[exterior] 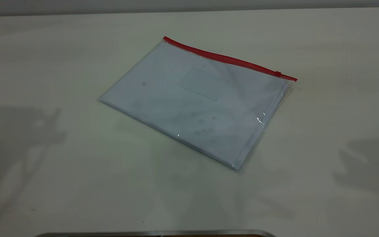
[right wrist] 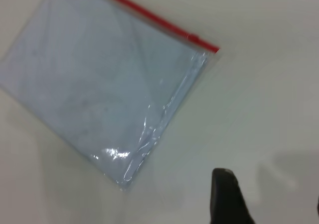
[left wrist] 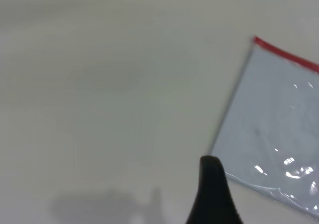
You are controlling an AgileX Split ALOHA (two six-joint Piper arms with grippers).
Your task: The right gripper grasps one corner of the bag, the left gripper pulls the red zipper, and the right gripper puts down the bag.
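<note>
Flat clear-plastic bag lying on pale table, thin red zipper along far edge. Left gripper open, right gripper partly open.

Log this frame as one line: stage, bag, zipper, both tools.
stage: pre-grasp | bag: flat on table, untouched | red zipper: slider near right end | left tool: above table beside bag | right tool: above table beside bag

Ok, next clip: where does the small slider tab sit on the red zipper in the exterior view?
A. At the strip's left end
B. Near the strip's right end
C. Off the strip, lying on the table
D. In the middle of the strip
B: the slider tab sits on the red zipper just short of the right corner of the bag.
</note>
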